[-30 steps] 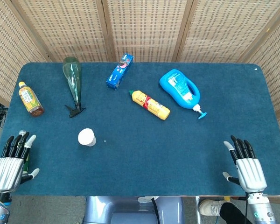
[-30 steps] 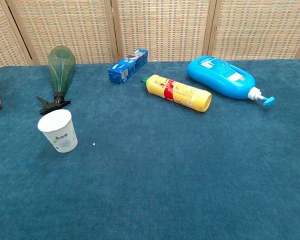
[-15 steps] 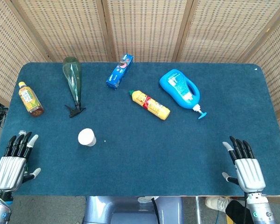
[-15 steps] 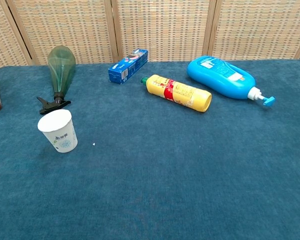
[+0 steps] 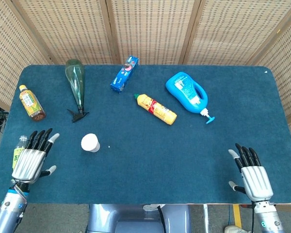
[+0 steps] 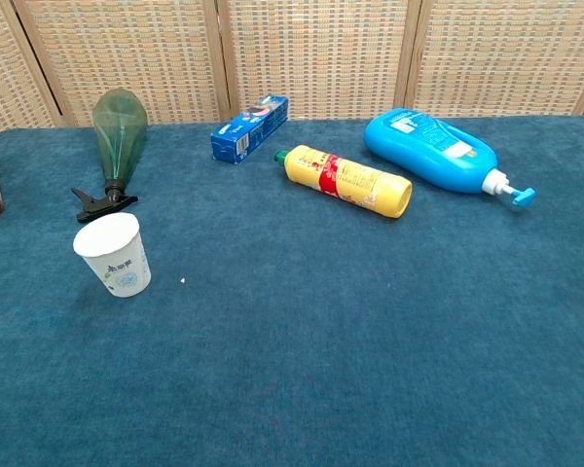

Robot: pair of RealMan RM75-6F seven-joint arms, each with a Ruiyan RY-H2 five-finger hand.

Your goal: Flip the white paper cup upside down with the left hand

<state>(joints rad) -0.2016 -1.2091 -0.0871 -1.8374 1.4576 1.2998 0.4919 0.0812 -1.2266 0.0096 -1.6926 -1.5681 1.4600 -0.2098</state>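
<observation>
The white paper cup stands upright, mouth up, on the blue table cloth toward the front left. My left hand hovers at the table's front left, fingers spread and empty, a short way left of the cup. At the front right edge my right hand stays open and empty, far from the cup. Neither hand shows in the chest view.
A green spray bottle lies behind the cup, with a tea bottle at the far left. Further back lie a blue toothpaste box, a yellow sauce bottle and a blue detergent bottle. Wicker screens stand behind the table.
My left hand has moved forward and to the right, closer to the cup. The right hand has slid slightly toward the front edge. The cup has not moved.
</observation>
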